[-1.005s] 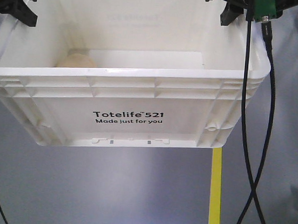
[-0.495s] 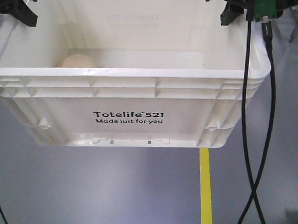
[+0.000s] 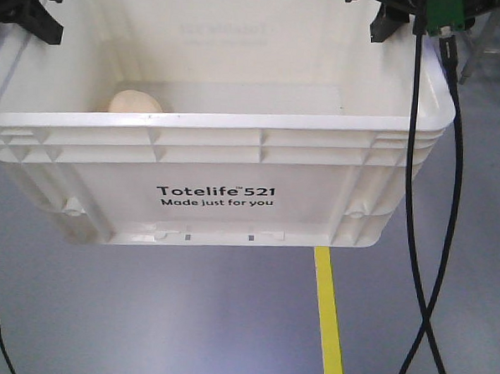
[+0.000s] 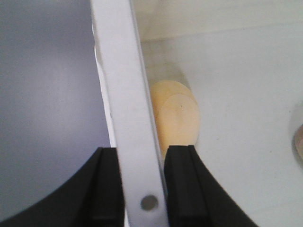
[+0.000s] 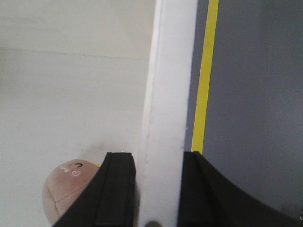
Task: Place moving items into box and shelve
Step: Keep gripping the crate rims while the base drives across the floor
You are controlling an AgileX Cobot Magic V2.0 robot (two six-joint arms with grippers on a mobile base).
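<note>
1. Two black cables [image 3: 415, 204] hang nearest in the front view. They run from 1 o'clock down to 5 o'clock and cross each other low in the picture.
2. Behind them is the white plastic crate [image 3: 218, 152]. Its ribbed near wall faces the camera and carries the black print "Totelife 521 Made just for you".
3. The left gripper [image 4: 142, 156] is at the crate's 9 o'clock side. It is clenched on the left wall: one black finger [image 4: 106, 189] is pressed to the outer face and the other to the inner face.
4. The right gripper [image 5: 158, 158] is at the 3 o'clock side. It grips the right wall in the same way, with the wall filling the whole gap between its jaws.
5. Inside the crate, the pale cream bun [image 4: 177, 118] lies on the bottom at about 9 o'clock, just beside the left wall and near the left gripper's inner finger.
6. The pinkish-brown bun [image 5: 71, 189] lies on the bottom at about 3 o'clock, just beside the inner finger of the right gripper. A small drawn face is visible on it.
7. Farthest is the grey floor [image 3: 184, 318], showing below the crate. A yellow line [image 3: 329, 317] runs on it from the crate's lower edge toward 5 o'clock.
</note>
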